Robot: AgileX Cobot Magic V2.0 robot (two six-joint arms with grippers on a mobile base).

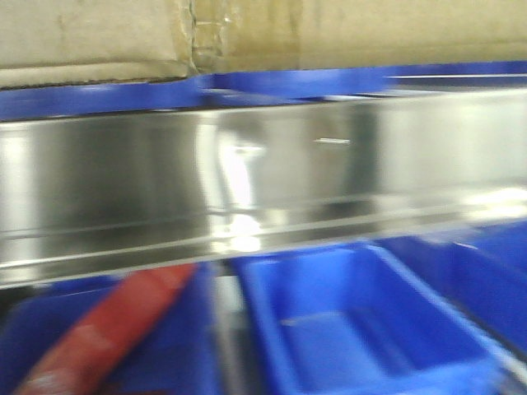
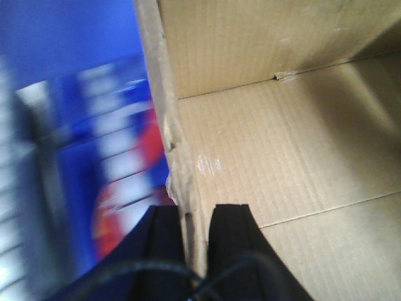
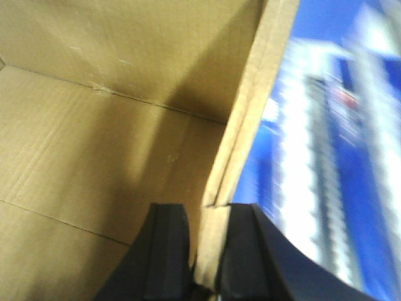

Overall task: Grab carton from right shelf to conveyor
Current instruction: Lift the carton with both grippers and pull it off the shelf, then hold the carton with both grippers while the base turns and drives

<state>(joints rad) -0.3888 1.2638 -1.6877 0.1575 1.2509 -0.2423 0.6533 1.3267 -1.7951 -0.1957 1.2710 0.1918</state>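
Observation:
The brown carton [image 1: 346, 33] fills the top of the front view, above the shelf's shiny steel rail [image 1: 263, 177]. In the left wrist view my left gripper [image 2: 199, 216] is shut on the carton's left wall [image 2: 178, 157], one finger outside and one inside the open box [image 2: 288, 144]. In the right wrist view my right gripper [image 3: 207, 216] is shut on the carton's right wall [image 3: 247, 125], with the box's inside [image 3: 94, 125] to its left. The conveyor is out of view.
Blue plastic bins [image 1: 354, 329] stand under the rail, and a red object [image 1: 107, 333] lies at the lower left. Blurred blue and white shelf things pass outside the carton in both wrist views [image 2: 94, 157] [image 3: 326, 157].

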